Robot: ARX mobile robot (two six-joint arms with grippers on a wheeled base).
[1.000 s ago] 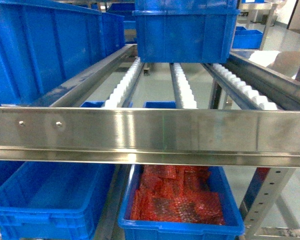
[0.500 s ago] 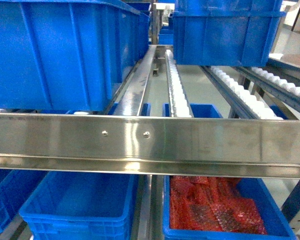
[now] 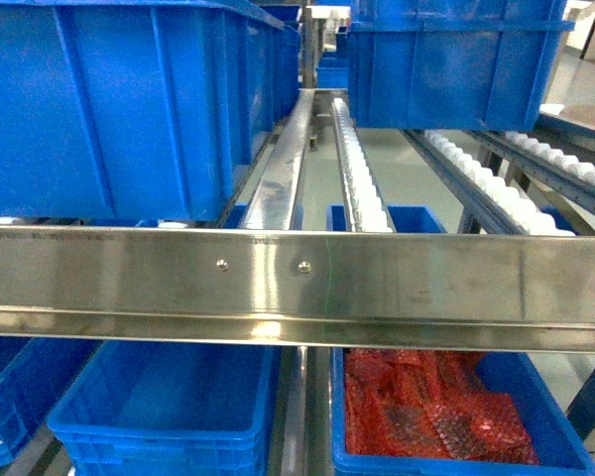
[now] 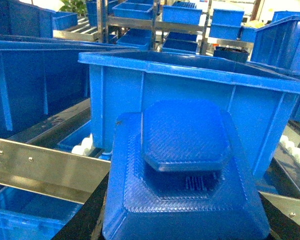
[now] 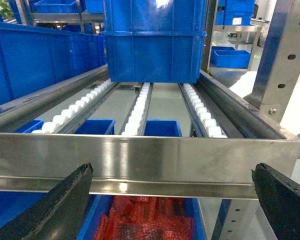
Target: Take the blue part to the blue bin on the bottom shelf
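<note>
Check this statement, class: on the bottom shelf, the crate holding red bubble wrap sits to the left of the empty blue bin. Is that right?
Not quite. The head view shows the crate with red bubble wrap on the right, and the empty blue bin to its left. Both do sit on the bottom level, below the steel front rail.

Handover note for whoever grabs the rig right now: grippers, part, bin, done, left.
Left gripper: shut on the blue part, held up at the upper roller level, in front of a crate.
Right gripper: jaws open, empty, facing the steel front rail.
Blue bin: empty, on the bottom shelf, left of the crate with red bubble wrap.
Done: part picked.
Left: bring the left arm down under the rail, over the empty bin, and release. Neither arm shows in the head view.
</note>
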